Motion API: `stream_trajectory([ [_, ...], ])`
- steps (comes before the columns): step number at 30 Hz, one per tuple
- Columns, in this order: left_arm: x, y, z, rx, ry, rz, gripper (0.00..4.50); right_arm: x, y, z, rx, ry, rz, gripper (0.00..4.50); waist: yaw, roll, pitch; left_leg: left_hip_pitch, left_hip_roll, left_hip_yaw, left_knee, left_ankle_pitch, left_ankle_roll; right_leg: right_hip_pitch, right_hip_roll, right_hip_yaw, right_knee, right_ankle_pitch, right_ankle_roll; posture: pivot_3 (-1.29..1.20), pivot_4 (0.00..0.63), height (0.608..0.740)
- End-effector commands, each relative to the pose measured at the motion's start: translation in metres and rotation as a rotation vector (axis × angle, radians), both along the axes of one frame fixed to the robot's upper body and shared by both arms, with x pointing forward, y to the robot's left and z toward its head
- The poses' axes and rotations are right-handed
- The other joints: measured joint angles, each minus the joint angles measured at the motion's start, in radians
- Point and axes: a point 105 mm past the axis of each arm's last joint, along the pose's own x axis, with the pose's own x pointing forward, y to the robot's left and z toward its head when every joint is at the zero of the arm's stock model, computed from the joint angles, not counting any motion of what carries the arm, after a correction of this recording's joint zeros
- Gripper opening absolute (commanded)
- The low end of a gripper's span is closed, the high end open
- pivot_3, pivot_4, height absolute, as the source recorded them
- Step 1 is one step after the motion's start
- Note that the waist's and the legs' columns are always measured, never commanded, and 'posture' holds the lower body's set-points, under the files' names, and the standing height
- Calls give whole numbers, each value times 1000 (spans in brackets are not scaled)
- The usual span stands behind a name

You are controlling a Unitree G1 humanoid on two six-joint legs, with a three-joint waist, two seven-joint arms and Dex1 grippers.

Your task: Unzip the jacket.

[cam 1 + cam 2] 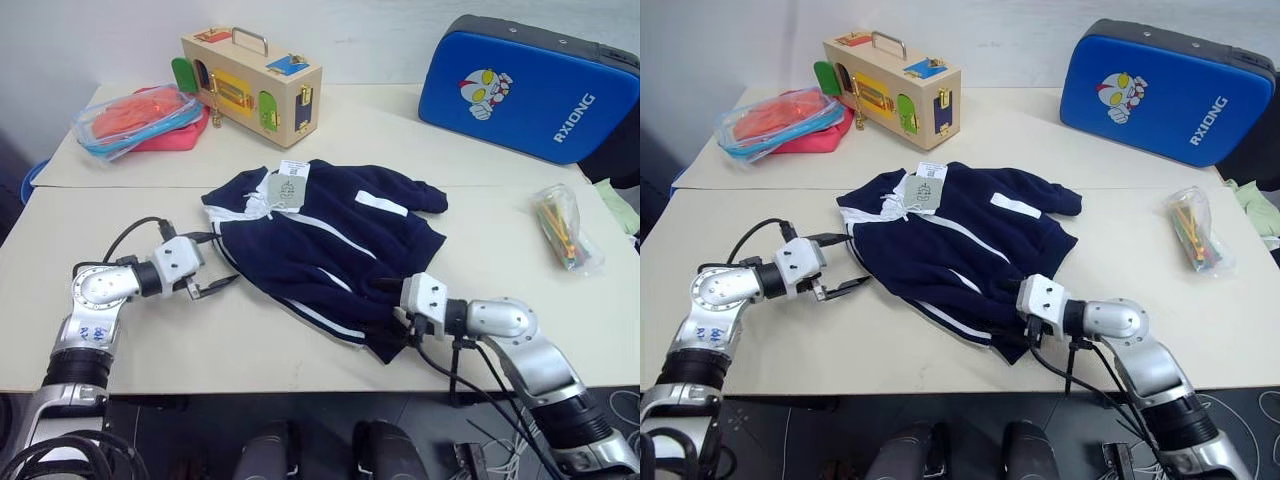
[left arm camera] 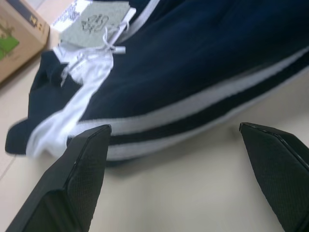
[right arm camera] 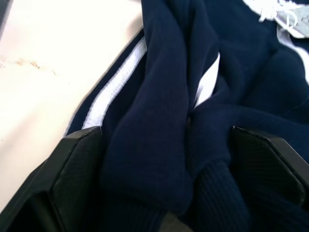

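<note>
Between the two claws lies the jacket (image 1: 320, 245), flat on the tabletop (image 1: 480, 300), its collar end nearer the left claw (image 1: 207, 262) and its hem end at the right claw (image 1: 388, 312); the long axis runs slantwise from the collar, up by the paper tag (image 1: 285, 187), down to the hem at the tabletop's near edge; the white zipper line follows that same slant. Judging by how the front lies, the zipper looks closed along its length, so the unzipping has not begun; whether the puller sits right at the collar I cannot tell, though the white cord and tag gather there.

Left claw stands wide, holding nothing, pointing at the striped side edge of the jacket just beyond its fingertips (image 2: 87, 159), with bare tabletop under them; right claw also stands wide, its fingers either side of the bunched sleeve and hem folds, not yet pinching them.

What is left, as I judge it: pin the cloth with one claw, find the puller near the collar with the other, and draw it along the slant toward the hem.
</note>
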Motion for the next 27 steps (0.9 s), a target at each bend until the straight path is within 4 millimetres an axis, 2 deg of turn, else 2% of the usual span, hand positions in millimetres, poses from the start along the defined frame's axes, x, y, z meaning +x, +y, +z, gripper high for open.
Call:
stream_trajectory([
  [1, 6, -3, -6, 22, 1, -2, 4500, 7, -3, -3, -42, -40, -40, 3234, 1, 0, 0, 0, 0, 0, 1, 0, 0, 0, 0, 0, 0, 0, 0, 0, 150, 740],
  [4, 10, -3, -24, 23, 84, 8, 3893, 7, -9, -7, -53, -24, -61, 2246, 3, -1, -1, 1, 0, 0, 2, 0, 0, 0, 0, 0, 3, 0, 0, 0, 150, 740],
  [5, 10, -3, -30, 26, 125, 17, 3566, 8, -12, -6, -58, -26, -71, 1849, 3, -2, -1, 1, 0, 0, 3, 0, 1, 0, 0, 1, 4, 0, 0, 0, 150, 740],
  [8, 12, -4, -39, 7, 181, 31, 2690, 10, -23, -2, -61, -15, -88, 885, 4, -2, -3, 2, 0, 0, 4, 0, 1, 1, -1, 1, 6, 0, 0, 0, 150, 740],
  [10, 9, -10, -42, -5, 204, 3, 2169, 9, -32, 0, -55, 13, -86, 419, 6, -2, -3, 2, 0, -1, 5, 1, 1, 1, -3, 2, 6, 0, 0, 0, 150, 740],
  [14, -9, -24, -49, -10, 288, -108, 908, -6, -53, 1, -73, 72, 9, 365, 7, -2, -3, 2, -1, -2, 5, 0, 2, 2, -4, 2, 6, 0, 0, 0, 150, 740],
  [17, -38, -36, -50, -1, 369, -221, 12, -28, -68, 6, -30, 155, 127, 365, 3, -2, -4, 1, -1, -2, 5, -1, 3, 3, -4, 2, 4, 0, 0, 0, 150, 740],
  [19, -56, -42, -49, -1, 410, -271, 0, -36, -78, 8, -27, 189, 150, 365, 2, -2, -4, 1, -1, -2, 4, -2, 3, 3, -4, 2, 3, 0, 0, 0, 150, 740],
  [23, -123, -61, -36, -70, 556, -407, 0, -49, -116, 4, -94, 286, 120, 365, -5, -1, -3, 1, -1, -1, 4, -3, 4, 5, -6, 3, -2, 0, 1, 0, 150, 740],
  [27, -153, -69, -31, -109, 627, -412, 0, -53, -130, 3, -123, 302, 112, 365, 3, -2, -1, 7, 2, -4, 4, -5, 3, 11, -7, 2, -8, 1, 1, 0, 150, 740],
])
